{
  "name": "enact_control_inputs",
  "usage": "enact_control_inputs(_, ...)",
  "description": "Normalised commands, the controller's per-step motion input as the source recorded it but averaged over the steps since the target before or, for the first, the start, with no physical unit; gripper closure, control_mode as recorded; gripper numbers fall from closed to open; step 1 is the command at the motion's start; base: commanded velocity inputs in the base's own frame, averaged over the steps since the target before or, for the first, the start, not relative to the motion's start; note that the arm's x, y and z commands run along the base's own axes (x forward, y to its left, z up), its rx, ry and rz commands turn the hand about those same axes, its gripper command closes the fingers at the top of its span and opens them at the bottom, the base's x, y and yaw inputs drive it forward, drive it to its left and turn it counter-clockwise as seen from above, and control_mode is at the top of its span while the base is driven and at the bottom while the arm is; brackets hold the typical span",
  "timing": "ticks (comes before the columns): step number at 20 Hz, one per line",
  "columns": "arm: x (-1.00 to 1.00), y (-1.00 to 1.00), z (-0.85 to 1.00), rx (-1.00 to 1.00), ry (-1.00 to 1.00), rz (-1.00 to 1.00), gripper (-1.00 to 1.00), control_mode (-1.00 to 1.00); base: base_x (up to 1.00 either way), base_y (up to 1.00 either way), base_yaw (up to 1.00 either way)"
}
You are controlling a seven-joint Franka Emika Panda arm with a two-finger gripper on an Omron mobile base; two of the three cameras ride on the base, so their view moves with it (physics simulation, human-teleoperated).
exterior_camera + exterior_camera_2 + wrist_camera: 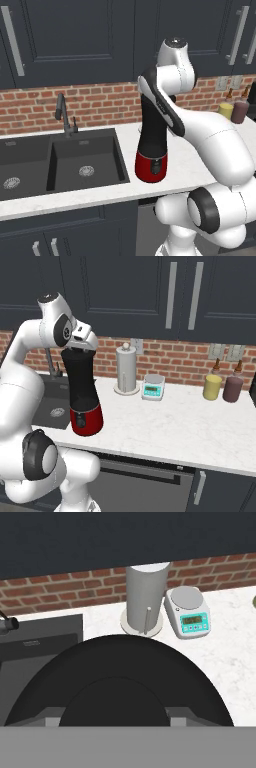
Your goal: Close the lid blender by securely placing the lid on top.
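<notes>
The blender (151, 145) stands near the counter's front edge, beside the sink: a black tapered jar on a glossy red base (86, 421). My gripper (80, 346) sits directly on top of the jar. In the hand view the round black lid (120, 657) spreads wide just below the hand. Its raised central knob lies between my fingertips (54, 718), which press against its two sides. The gripper (116, 718) looks shut on the lid. The lid hides the jar's rim, so I cannot tell whether it is seated.
Behind the blender stand a paper towel holder (126, 371) and a white scale (153, 387) with a green display. Yellow (212, 386) and maroon (232, 387) bottles stand at the back right. The dark sink (85, 160) and faucet (64, 115) lie to the left.
</notes>
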Motion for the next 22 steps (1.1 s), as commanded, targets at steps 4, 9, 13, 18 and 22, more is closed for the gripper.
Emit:
enact_control_inputs(4,0.0,0.0,-0.11,0.0,0.0,0.0,1.0,-1.0,0.0,0.0,0.0)
enact_control_inputs(9,0.0,0.01,-0.1,0.0,0.0,0.0,1.0,-1.0,0.0,0.0,0.0)
enact_control_inputs(13,0.0,0.03,-0.09,0.0,0.0,0.0,1.0,-1.0,0.0,0.0,0.0)
enact_control_inputs(18,-0.01,0.06,-0.06,0.0,0.0,0.0,1.0,-1.0,0.0,0.0,0.0)
enact_control_inputs(22,-0.05,0.07,-0.07,0.0,0.0,0.0,1.0,-1.0,0.0,0.0,0.0)
